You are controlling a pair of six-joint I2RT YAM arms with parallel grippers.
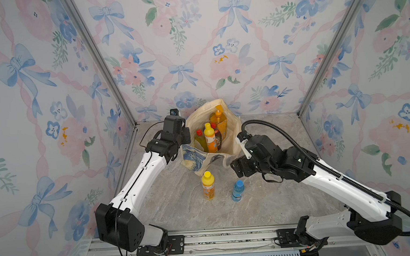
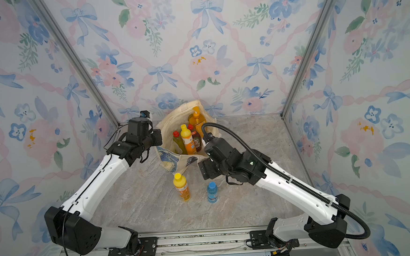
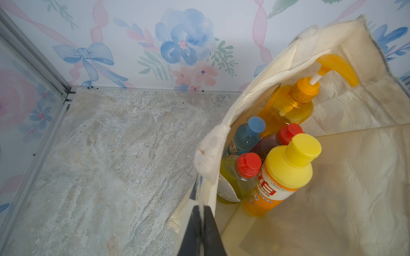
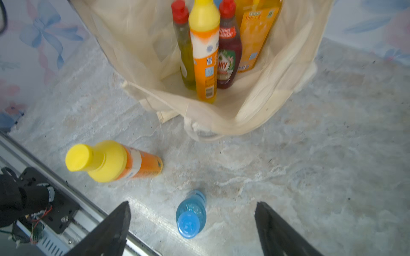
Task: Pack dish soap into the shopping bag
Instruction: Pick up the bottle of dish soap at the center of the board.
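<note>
Marbled grey surface [image 1: 179, 208] within floral-papered walls [image 1: 218, 47] (aluminium-framed); left hand [image 3: 201, 212] pinches the shopping bag [image 1: 194, 121] rim, right hand [image 4: 192, 202] spread wide.

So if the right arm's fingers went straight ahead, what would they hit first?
Probably the small blue bottle on the table: the wrist view shows it centred between the right arm's open fingers, though depth is unclear.
</note>
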